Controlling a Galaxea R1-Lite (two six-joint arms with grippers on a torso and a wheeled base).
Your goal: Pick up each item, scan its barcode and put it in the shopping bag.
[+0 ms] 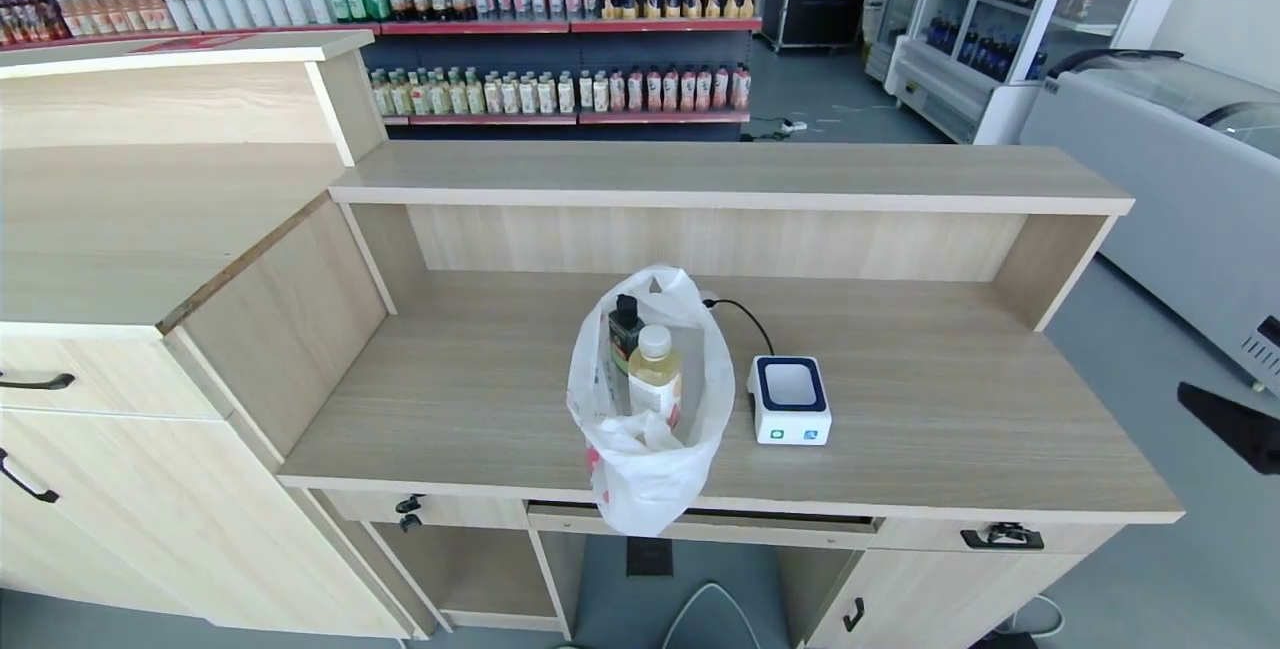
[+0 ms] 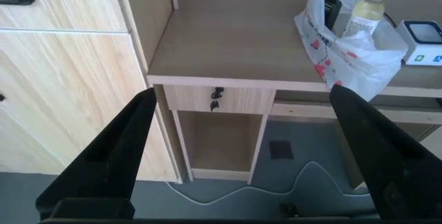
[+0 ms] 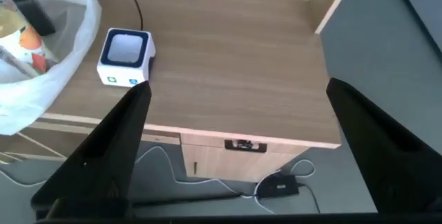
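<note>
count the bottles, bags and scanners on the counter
bottles: 2 (dark bottle, pale bottle, both in the bag)
bag: 1
scanner: 1
total: 4

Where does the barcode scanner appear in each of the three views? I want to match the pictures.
Head view: scanner on the counter, just right of the shopping bag.
Left wrist view: scanner beyond the shopping bag, cut off by the picture's edge.
Right wrist view: scanner close beside the shopping bag.
Shared landmark: the white shopping bag.
</note>
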